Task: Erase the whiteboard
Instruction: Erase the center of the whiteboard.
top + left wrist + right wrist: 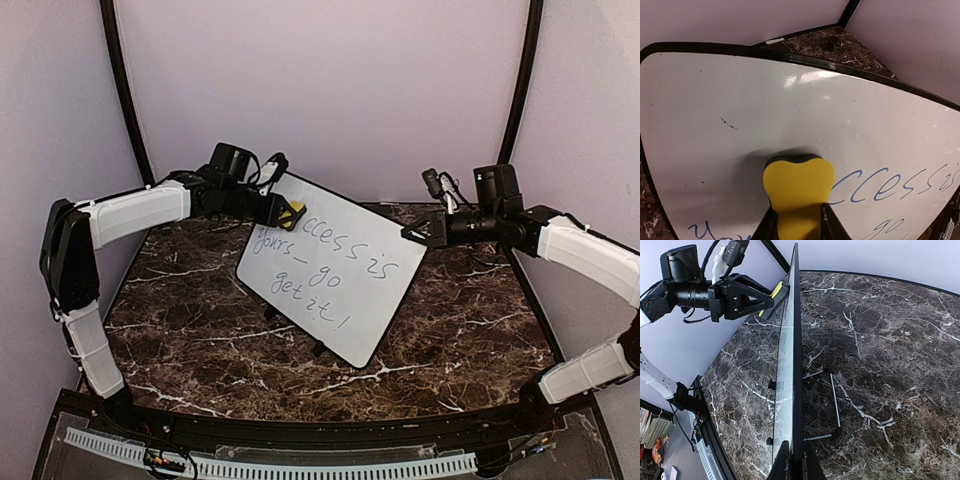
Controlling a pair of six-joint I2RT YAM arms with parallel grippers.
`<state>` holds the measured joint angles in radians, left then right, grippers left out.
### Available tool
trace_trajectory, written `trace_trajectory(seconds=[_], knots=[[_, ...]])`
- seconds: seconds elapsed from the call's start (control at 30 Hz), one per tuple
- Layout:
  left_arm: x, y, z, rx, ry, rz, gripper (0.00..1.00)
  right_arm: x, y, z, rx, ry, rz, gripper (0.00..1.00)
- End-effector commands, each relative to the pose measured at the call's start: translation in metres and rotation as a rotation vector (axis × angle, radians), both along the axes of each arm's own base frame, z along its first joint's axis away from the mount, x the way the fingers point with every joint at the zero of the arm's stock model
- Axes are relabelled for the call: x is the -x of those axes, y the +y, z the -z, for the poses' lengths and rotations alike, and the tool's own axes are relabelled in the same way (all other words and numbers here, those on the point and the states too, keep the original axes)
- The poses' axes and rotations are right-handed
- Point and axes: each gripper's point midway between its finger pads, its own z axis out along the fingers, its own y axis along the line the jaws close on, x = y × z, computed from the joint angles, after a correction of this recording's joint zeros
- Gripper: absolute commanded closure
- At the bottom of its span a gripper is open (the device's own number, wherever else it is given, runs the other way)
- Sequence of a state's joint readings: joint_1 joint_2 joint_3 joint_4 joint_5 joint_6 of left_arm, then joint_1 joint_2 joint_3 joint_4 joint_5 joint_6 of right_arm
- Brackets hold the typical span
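The whiteboard (345, 310) stands tilted on the marble table, with blue handwriting across its face (730, 95). My left gripper (283, 211) is shut on a yellow eraser block (799, 180), whose dark pad presses on the board's upper left area, just left of the word ending in "ccess". The eraser (295, 210) shows at the board's top corner. My right gripper (412, 236) is shut on the board's right edge; in the right wrist view its fingers (783, 460) pinch the thin black frame (797, 340) seen edge-on. The left gripper (762, 296) shows there to the left of the board.
A wire stand (834, 400) props the board from behind on the dark marble table (470, 320). Purple walls and black corner poles (520, 80) close in the back. Both arms reach in from the sides at board height.
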<state>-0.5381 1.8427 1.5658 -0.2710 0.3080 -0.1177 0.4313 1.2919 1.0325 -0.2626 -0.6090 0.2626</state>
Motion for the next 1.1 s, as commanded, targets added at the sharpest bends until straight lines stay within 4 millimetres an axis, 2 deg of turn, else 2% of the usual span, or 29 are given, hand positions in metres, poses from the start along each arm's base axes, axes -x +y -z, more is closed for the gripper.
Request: trace_trajectory(seconds=[0.0,0.1,0.27,0.47,0.6,0.73,0.9,0.97,1.07], knots=[[0.024,0.009,0.032,-0.038,0.083,0.004,0.88,0.014,0.021,-0.025,-0.021,-0.182,-0.156,1.00],[0.035,0.014,0.043,-0.049,0.108,0.006,0.88,0.014,0.021,-0.025,-0.020,-0.183,-0.155,1.00],[0.042,0.013,0.045,-0.049,0.112,0.025,0.88,0.014,0.021,-0.024,-0.018,-0.181,-0.156,1.00],[0.036,-0.003,0.033,-0.031,0.081,0.049,0.88,0.014,0.020,-0.024,-0.017,-0.183,-0.151,1.00],[0.023,-0.012,0.013,-0.006,0.042,0.055,0.88,0.015,0.020,-0.025,-0.017,-0.185,-0.151,1.00],[0.021,-0.016,0.008,-0.004,0.037,0.064,0.88,0.014,0.020,-0.025,-0.016,-0.184,-0.149,1.00],[0.032,-0.015,0.020,-0.016,0.068,0.073,0.88,0.014,0.020,-0.025,-0.016,-0.184,-0.149,1.00],[0.043,-0.009,0.035,-0.031,0.101,0.072,0.88,0.014,0.020,-0.024,-0.016,-0.182,-0.150,1.00],[0.053,-0.004,0.042,-0.028,0.121,0.069,0.88,0.014,0.021,-0.023,-0.015,-0.181,-0.152,1.00]])
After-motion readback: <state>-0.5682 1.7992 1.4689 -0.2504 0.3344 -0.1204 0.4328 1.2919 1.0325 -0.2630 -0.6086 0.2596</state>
